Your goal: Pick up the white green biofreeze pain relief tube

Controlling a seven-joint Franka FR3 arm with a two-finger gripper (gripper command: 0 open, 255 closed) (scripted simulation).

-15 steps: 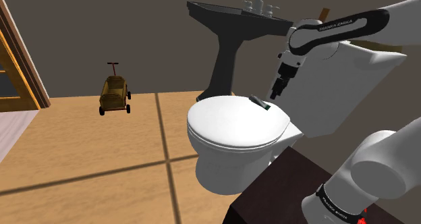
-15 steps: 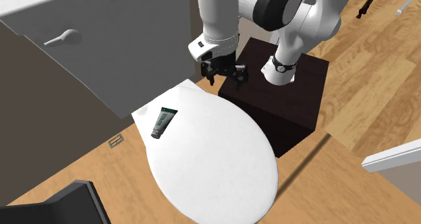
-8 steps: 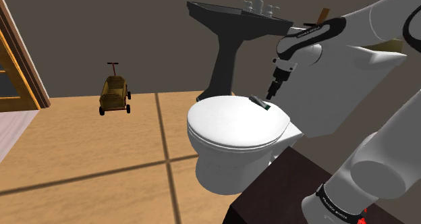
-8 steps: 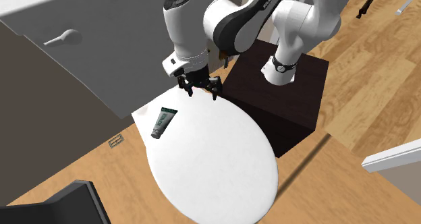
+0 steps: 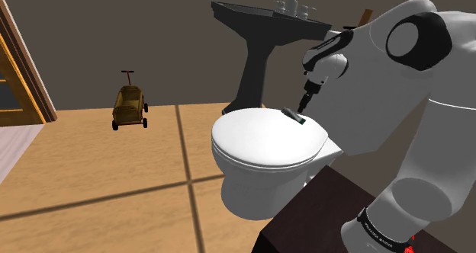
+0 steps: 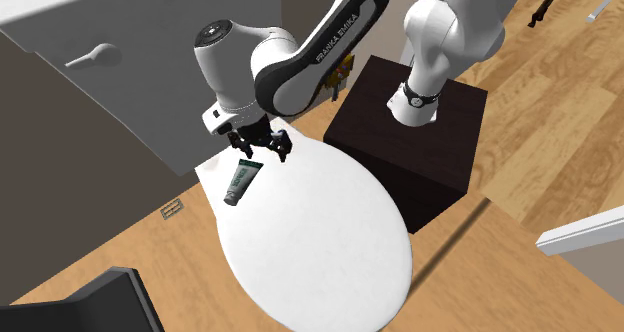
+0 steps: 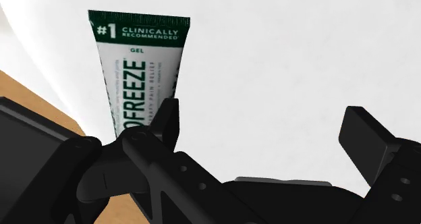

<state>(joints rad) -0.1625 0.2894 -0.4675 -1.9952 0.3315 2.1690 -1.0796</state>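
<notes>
two parted fingers [image 7: 169,121] near green-white tube [image 7: 138,67]

Pincer [image 7: 264,121] spread wide above white surface [image 7: 290,54]; green-white tube [image 7: 138,67] lies flat to one side

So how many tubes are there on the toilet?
1. The tube lies flat on the closed toilet lid, at the end near the tank, close by the open hand. I see no other one, and nothing seems hidden.
</notes>
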